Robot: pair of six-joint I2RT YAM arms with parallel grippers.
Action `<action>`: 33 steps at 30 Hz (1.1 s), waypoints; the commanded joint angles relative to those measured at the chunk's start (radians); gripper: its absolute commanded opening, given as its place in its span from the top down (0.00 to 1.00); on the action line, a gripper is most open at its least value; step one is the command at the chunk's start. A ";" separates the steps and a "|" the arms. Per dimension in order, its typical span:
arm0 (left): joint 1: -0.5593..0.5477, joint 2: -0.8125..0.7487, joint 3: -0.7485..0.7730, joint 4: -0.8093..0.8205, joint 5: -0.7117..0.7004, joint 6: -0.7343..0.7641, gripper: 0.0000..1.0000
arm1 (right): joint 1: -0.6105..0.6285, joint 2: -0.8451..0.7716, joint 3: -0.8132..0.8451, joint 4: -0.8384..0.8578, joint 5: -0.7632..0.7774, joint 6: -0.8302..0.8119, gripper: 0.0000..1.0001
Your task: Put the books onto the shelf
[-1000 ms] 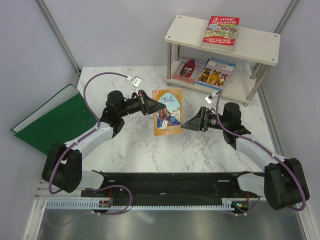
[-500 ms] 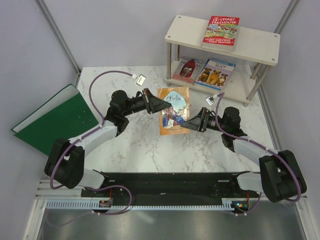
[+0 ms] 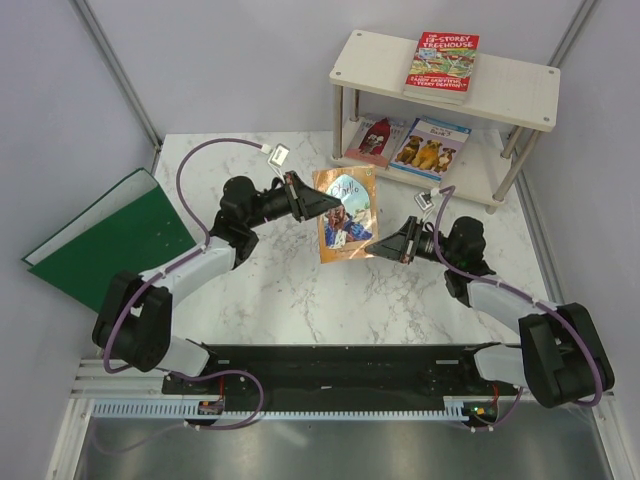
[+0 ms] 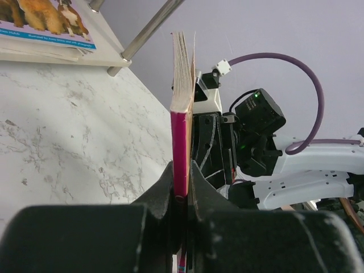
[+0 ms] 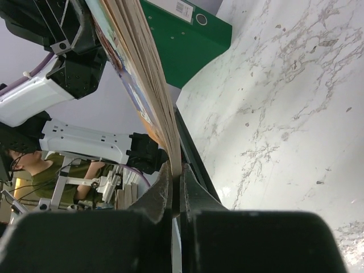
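Broad marble table point(image 3: 300, 300), no loose book in view on it. At its nine o'clock, only the large green folder point(image 3: 110, 245), no part of the job. At one o'clock, the shelf point(image 3: 500, 85), already carrying most of the load: the Treehouse book point(image 3: 442, 62) flat on the top board, apparently resting on at least one more; on the lower board, side by side, the red figure cover point(image 3: 375, 140) and the dogs cover point(image 3: 430, 147). Judged from that: nearly finished, one book left to place.

That one: the orange Othello paperback point(image 3: 345, 215), up in the air over the table's middle, at the shelf's seven o'clock, clear of the marble, tilted, cover turned up toward the overhead camera. Thin, with a magenta spine and cream page edges, fanning slightly at the free end, so probably floppy under a push.

Held from both sides. Left gripper point(image 3: 318, 205), at the book's nine o'clock, pinched tight on the spine edge. Right gripper point(image 3: 375, 245), at its five o'clock, clamped on the page edges near the lower corner. No gap at either pair of jaws beyond the book's own thickness. Left to do, on this reading: release by one arm, then a slide onto a bare stretch of board.
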State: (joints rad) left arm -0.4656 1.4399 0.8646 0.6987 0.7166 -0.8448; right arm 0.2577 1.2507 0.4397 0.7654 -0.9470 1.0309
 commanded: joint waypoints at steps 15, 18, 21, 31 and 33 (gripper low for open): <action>0.041 -0.418 -0.113 -0.479 -0.400 0.275 0.37 | 0.002 -0.258 0.463 -0.614 0.079 -0.316 1.00; 0.042 -0.501 -0.113 -0.568 -0.414 0.309 0.35 | 0.000 -0.229 0.543 -0.643 0.083 -0.327 1.00; 0.042 -0.523 -0.130 -0.607 -0.375 0.311 0.35 | -0.003 -0.174 0.649 -0.690 0.109 -0.371 1.00; 0.041 -0.584 -0.252 -0.680 -0.284 0.282 0.36 | -0.202 0.150 1.174 -0.848 0.062 -0.376 1.00; 0.042 -0.611 -0.269 -0.692 -0.289 0.280 0.36 | -0.251 0.240 1.293 -0.850 0.038 -0.329 1.00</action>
State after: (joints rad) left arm -0.4248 0.8917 0.6220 0.0296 0.4004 -0.5884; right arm 0.0933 1.3727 1.5414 -0.0780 -0.8650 0.6575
